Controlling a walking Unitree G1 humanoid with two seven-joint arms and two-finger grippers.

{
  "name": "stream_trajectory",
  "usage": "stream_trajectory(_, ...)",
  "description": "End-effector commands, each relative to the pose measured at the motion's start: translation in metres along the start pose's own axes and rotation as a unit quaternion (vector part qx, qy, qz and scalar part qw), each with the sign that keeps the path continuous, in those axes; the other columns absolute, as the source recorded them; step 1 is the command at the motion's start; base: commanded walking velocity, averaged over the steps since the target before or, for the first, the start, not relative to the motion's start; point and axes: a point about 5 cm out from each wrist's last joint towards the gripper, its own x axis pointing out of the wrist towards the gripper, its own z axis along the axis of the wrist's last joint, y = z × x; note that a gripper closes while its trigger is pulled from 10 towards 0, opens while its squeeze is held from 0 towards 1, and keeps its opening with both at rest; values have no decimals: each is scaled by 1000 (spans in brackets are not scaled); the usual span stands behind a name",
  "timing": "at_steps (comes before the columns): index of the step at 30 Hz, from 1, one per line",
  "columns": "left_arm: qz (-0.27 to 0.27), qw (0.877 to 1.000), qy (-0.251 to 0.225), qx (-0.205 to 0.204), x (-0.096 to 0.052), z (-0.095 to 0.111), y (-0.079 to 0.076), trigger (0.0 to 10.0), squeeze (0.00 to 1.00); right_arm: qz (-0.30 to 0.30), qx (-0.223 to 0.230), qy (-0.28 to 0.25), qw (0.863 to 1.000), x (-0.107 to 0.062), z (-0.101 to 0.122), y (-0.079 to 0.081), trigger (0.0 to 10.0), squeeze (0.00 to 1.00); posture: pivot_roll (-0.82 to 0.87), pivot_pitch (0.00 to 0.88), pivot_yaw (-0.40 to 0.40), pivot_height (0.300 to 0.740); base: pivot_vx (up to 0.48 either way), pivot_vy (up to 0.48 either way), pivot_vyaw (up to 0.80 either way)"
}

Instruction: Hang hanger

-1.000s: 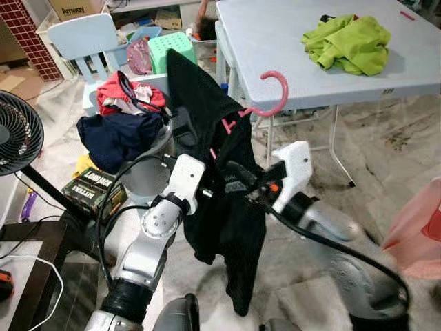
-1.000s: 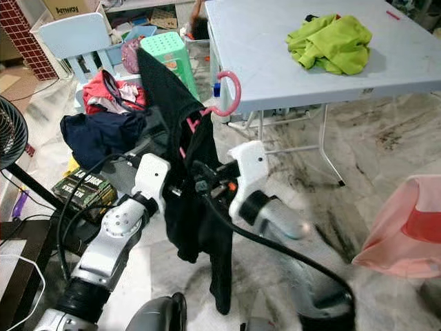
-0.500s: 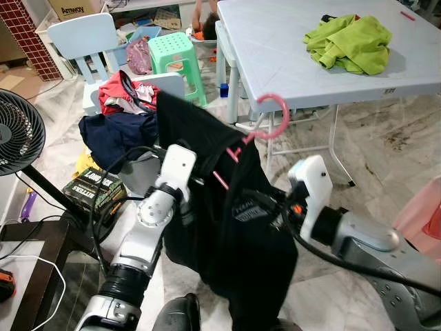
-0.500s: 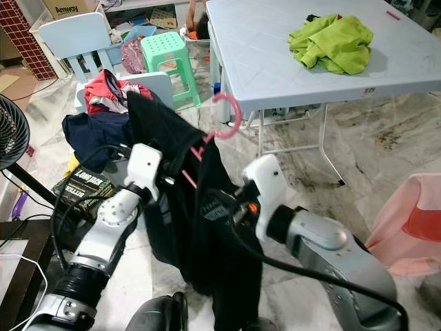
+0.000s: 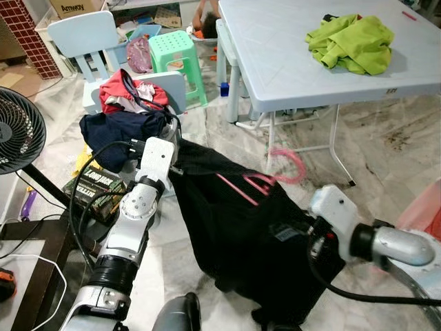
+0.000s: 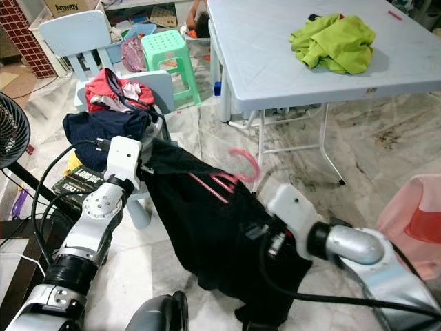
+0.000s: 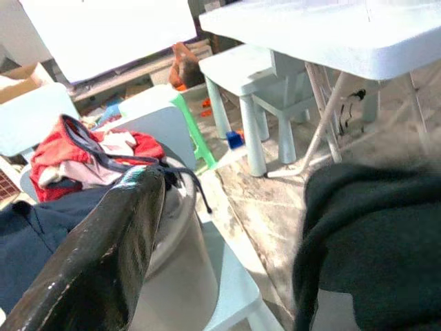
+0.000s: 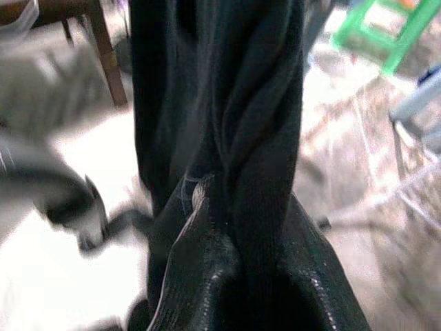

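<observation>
A black garment (image 5: 241, 227) on a pink hanger (image 5: 242, 185) is stretched low between my two arms, above the floor. The hanger's pink hook (image 5: 293, 165) sticks out of the cloth, below the table's edge, and looks blurred. My left gripper (image 7: 231, 200) is at the garment's upper left corner. One finger (image 7: 103, 262) stands bare and apart, and cloth drapes over the other side. My right gripper (image 8: 241, 207) is at the garment's lower right, shut with a twisted fold of black cloth pinched between its fingers.
A white folding table (image 5: 275, 62) with a green garment (image 5: 351, 41) stands ahead on the right. A pile of red and navy clothes (image 5: 124, 110), a light blue chair (image 5: 86, 34) and a green stool (image 5: 176, 52) are ahead left. A fan (image 5: 17, 131) is far left, a pink bag (image 5: 424, 207) far right.
Only the right arm has come down. The garment and hanger went from held high and upright to low and spread out, and the right arm swung right and down.
</observation>
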Motion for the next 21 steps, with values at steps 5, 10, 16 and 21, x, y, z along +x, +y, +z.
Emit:
stream_trajectory(5,59,998,-19,5,3,8,28,10000,0,38,-47,57,997,-15,-17,-3,10000,0,-103,92,67,740,0,0,0)
stream_trajectory(10,62,998,-21,4,4,9,31,10000,0,36,-98,104,989,-20,-31,-12,10000,0,-105,94,68,740,0,0,0)
stream_trajectory(16,38,999,11,-2,2,-5,23,10000,0,88,-53,-33,994,-31,8,-9,10000,0,-103,95,68,740,0,0,0)
stream_trajectory(21,27,999,23,-1,0,-10,21,10000,0,69,-64,-58,994,-46,20,-30,10000,0,-103,95,68,740,0,0,0)
